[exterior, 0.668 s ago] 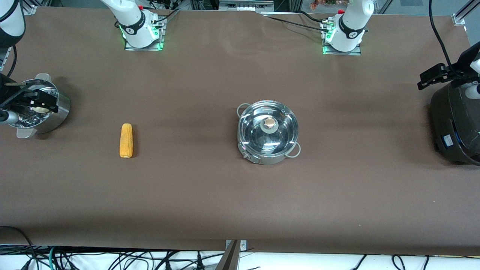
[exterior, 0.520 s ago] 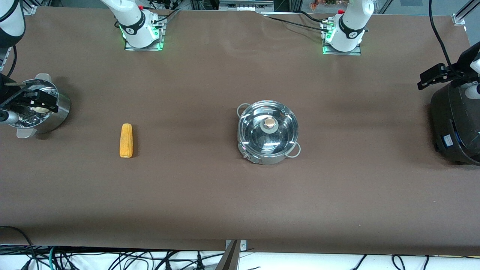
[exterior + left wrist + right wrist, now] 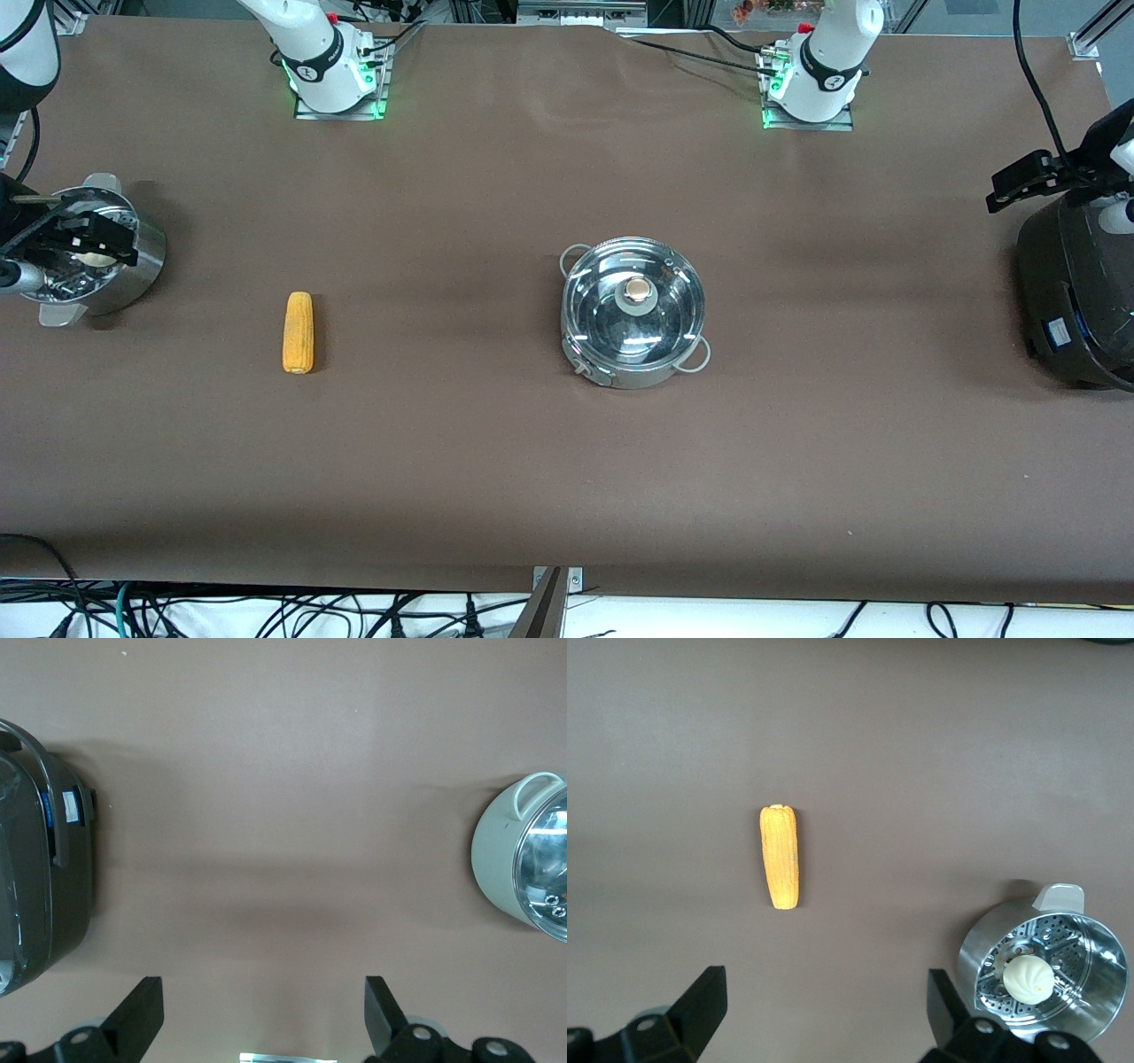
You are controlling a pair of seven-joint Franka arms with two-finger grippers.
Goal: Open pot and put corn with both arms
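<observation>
Pincers: left [image 3: 261, 1019] over black cooker [image 3: 1076, 301], right [image 3: 824, 1019] over steamer [image 3: 97, 252], both spread, empty | change: none noted | pot [image 3: 633, 310] lidded, corn [image 3: 298, 332] untouched on worktop [image 3: 496, 461].

The counter [image 3: 496, 461] is a flat, plain brown. On it the corn [image 3: 298, 332] shows yellow-orange with fine rows of kernels. The pot [image 3: 633, 312] is smooth pale grey-green — its clear lid carries a copper-coloured knob [image 3: 635, 289]. The steamer bowl [image 3: 1045, 974] is perforated steel, holding a white bun [image 3: 1026, 977]. The cooker [image 3: 1076, 301] is black.
</observation>
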